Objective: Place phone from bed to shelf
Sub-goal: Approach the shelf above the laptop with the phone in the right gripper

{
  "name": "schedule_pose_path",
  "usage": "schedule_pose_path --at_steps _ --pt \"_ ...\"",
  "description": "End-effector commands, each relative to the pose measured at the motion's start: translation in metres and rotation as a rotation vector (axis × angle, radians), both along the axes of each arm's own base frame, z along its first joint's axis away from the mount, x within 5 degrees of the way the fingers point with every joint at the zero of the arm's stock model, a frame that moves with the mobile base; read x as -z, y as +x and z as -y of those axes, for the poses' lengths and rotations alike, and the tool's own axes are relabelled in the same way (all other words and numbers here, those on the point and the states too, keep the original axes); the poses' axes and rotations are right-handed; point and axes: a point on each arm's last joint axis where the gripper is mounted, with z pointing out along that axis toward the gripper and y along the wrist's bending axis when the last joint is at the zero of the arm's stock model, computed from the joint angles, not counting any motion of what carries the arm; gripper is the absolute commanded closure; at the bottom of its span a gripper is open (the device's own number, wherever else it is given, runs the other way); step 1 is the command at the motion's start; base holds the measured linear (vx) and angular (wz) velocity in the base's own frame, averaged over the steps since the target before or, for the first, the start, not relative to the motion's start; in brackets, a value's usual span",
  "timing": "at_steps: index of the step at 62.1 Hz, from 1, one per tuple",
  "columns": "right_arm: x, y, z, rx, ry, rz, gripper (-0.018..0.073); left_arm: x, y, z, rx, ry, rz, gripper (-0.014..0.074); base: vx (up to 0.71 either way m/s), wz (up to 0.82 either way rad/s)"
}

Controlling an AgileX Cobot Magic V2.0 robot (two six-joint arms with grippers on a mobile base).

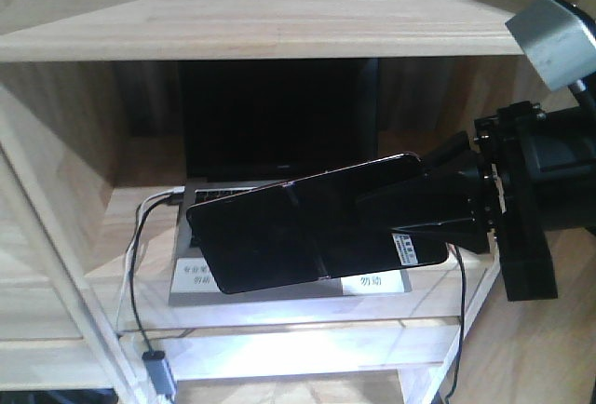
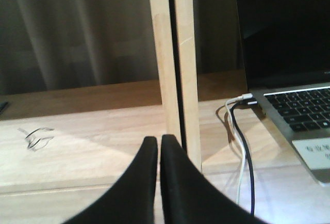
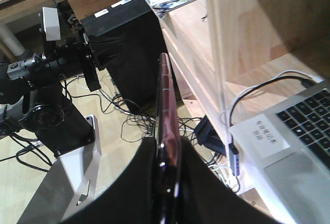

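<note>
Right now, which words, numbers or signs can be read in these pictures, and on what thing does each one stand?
"勿动", as far as it can be made out: on the right white label on the laptop.
Too blurred to read: two lines of Chinese characters on the left white label on the laptop.
Too small to read: the print on the white sticker on the phone.
Nothing else is readable.

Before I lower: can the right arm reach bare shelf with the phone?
Probably not straight ahead: the laptop fills the shelf in front of the phone in the right gripper. Bare board shows left, past the cables.
</note>
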Motion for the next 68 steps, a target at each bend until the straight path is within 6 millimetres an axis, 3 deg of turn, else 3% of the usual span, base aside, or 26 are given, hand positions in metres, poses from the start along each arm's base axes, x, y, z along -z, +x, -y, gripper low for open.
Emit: schedule_pose_path --at_steps 1,68 --pt "-0.0181 -0.0105 -0.0029 -0.051 0.098 0.008 0.0561 -0.0145 -0.0013 0.0002 0.002 -0.011 0.108 0.0595 0.11 -0.06" --pt "-0.02 -0.0102 -0.0035 -0.047 0.121 0.007 0.0561 -0.0145 -0.0013 0.0002 0.002 -0.011 0.108 0.0595 0.04 0.03"
